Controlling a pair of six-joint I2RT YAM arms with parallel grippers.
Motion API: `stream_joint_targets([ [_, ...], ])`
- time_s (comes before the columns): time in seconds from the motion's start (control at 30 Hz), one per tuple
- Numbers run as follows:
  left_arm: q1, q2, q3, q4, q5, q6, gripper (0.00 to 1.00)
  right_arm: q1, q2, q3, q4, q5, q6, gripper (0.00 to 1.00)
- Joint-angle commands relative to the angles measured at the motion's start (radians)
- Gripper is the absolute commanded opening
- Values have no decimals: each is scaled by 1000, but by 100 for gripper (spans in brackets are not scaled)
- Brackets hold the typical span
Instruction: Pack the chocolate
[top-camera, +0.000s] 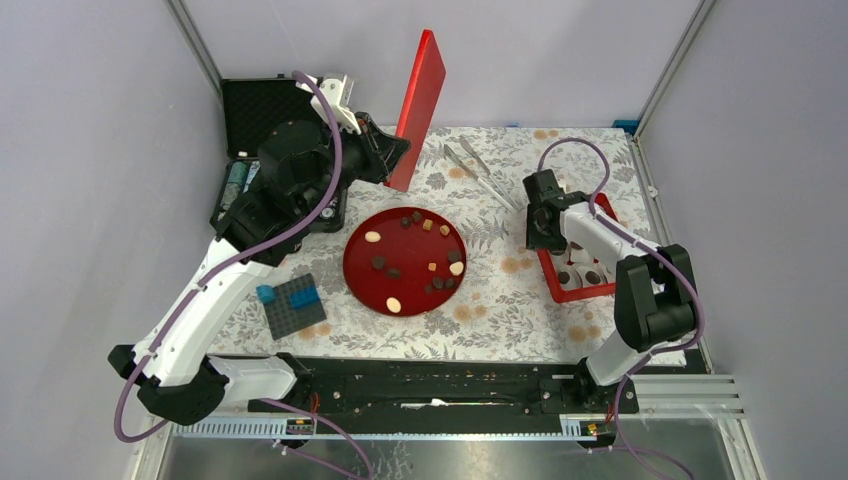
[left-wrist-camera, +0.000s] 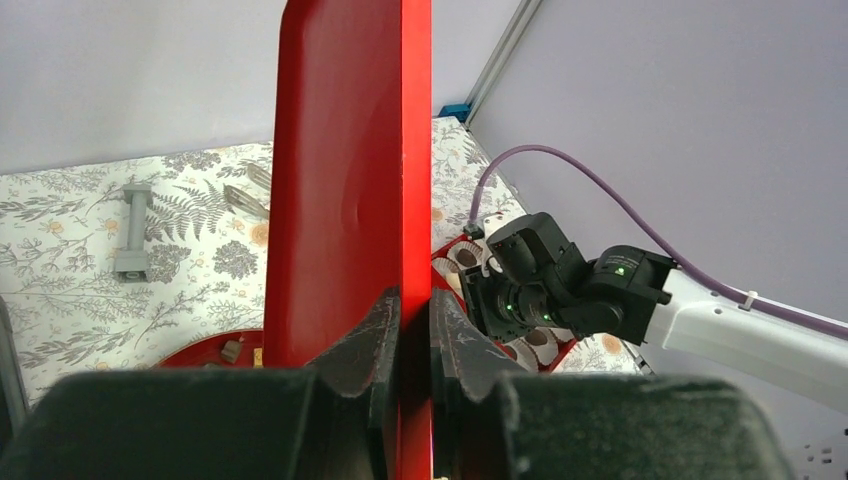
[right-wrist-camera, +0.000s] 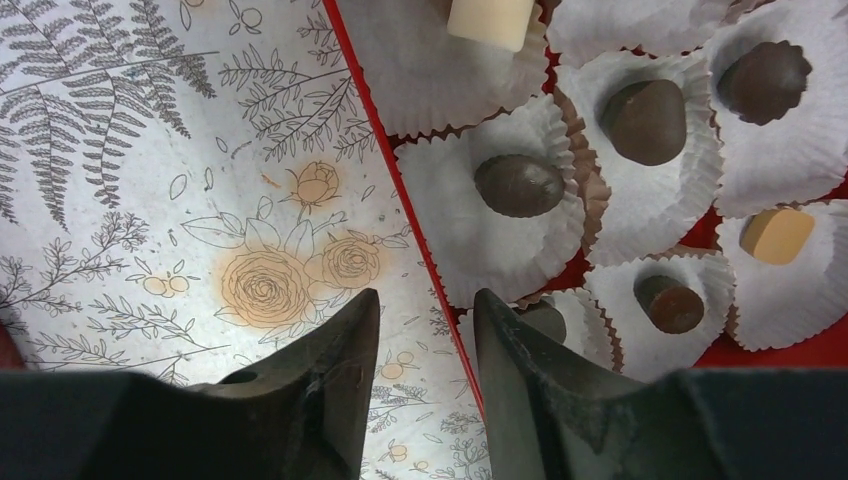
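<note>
Several small chocolates (top-camera: 378, 262), dark, tan and cream, lie scattered on a round red plate (top-camera: 356, 275). More chocolates (right-wrist-camera: 518, 185) sit in white paper cups inside a red box (top-camera: 552, 285) at the right. My left gripper (top-camera: 385, 158) is shut on the lower edge of the box's flat red lid (top-camera: 420, 100) and holds it upright above the table; in the left wrist view the jaws (left-wrist-camera: 410, 320) pinch the lid (left-wrist-camera: 340, 180). My right gripper (right-wrist-camera: 425, 310) is open and empty, and its fingers straddle the box's left wall (right-wrist-camera: 385, 125).
Metal tongs (top-camera: 478, 170) lie on the floral cloth behind the plate. A dark studded baseplate with blue bricks (top-camera: 293, 305) sits at the front left. An open black case (top-camera: 255, 110) stands at the back left. The right arm (left-wrist-camera: 560, 285) shows beyond the lid.
</note>
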Motion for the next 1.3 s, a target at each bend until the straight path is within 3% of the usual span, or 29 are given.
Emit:
stream_joint_targets([
  [0.0, 11, -8, 4, 118, 39, -10, 0, -4, 20, -10, 13, -23, -15, 44],
  [0.37, 23, -17, -22, 131, 53, -19, 0, -4, 0, -17, 28, -175, 10, 17],
  [0.53, 27, -19, -36, 144, 60, -24, 0, -1, -18, -18, 46, -279, 132, 0],
  [0.67, 29, -22, -47, 149, 61, -28, 0, 21, -42, -49, 98, -290, 246, 0],
  [0.93, 37, -15, -76, 156, 91, -39, 0, 135, 14, -6, 116, -306, 297, 1],
  [1.0, 41, -13, -90, 168, 101, -48, 0, 169, 38, 16, 118, -312, 317, 4],
  [1.03, 48, -8, -105, 178, 118, -60, 0, 189, 58, 33, 131, -329, 336, 25],
  [1.1, 55, -4, -112, 180, 128, -66, 0, 196, 56, 45, 140, -336, 338, 49],
  [1.17, 62, -1, -117, 181, 140, -70, 0, 196, 37, 58, 138, -321, 330, 66],
  [1.27, 75, 6, -126, 192, 162, -82, 0, 195, -35, 72, 126, -244, 306, 81],
])
